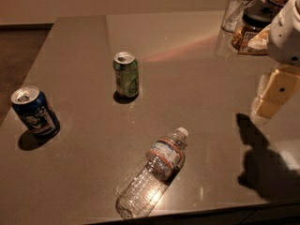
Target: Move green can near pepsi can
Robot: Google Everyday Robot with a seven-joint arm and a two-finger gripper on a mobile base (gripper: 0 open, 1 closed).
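Water bottle (152,175) aside, we judge the green can (126,75) light and dentable, best taken mid-body; our gripper (268,102), well apart, holds nothing, its jaws fully open.

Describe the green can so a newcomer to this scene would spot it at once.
On the brown table, look left of centre, far from the gripper hanging at the right edge. The green can stands upright there, farther back than the pepsi can by the left edge and the water bottle lying in front. It alone is pale green; the other can is dark blue.
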